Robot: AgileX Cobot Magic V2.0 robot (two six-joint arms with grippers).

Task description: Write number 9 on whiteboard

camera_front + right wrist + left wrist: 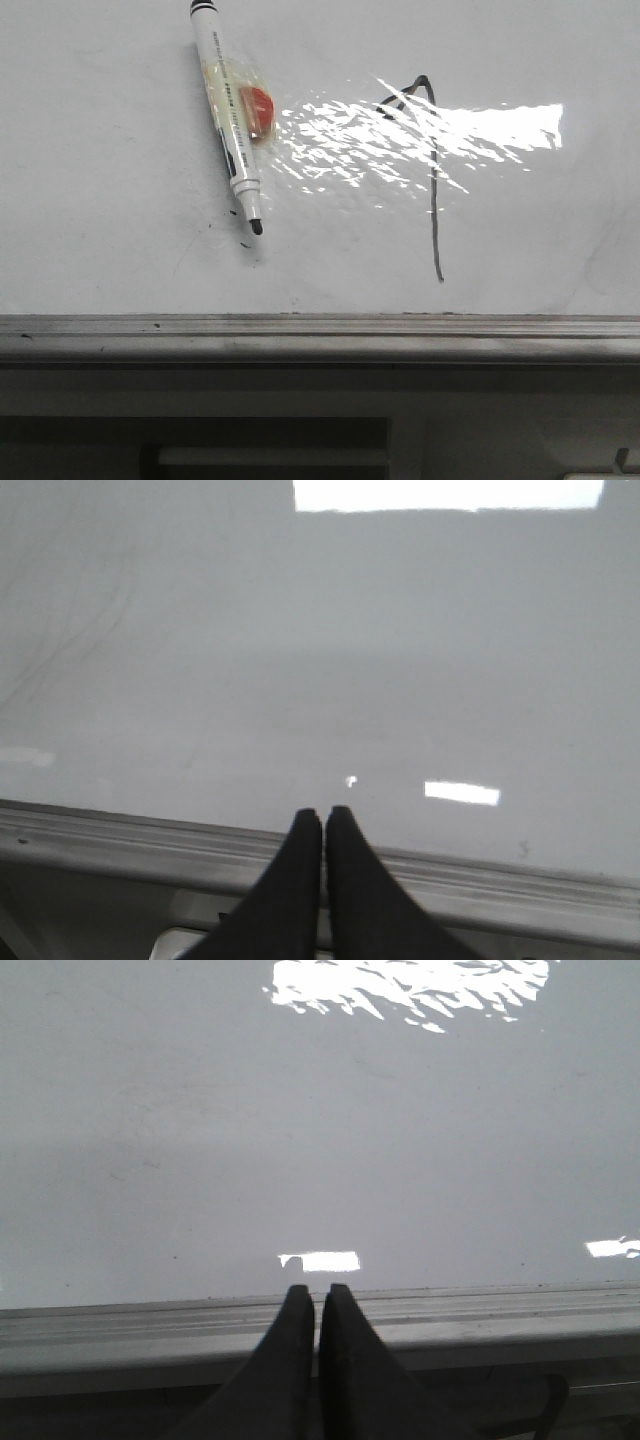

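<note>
Though glare-blurred, number 9 [432,180] beyond tools.

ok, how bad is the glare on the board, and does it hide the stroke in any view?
Front view: a bright streaky glare band lies across the whiteboard and washes out the upper part of the number 9; its lower stroke reads clearly. Left wrist view: a glare patch and small reflections, no stroke in view. Right wrist view: a rectangular reflection, soft focus, no stroke.

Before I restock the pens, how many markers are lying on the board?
1. A single white marker lies on the whiteboard, left of the drawn number 9, tip toward the rail. The wrist views show none; more may lie outside the frame.
</note>
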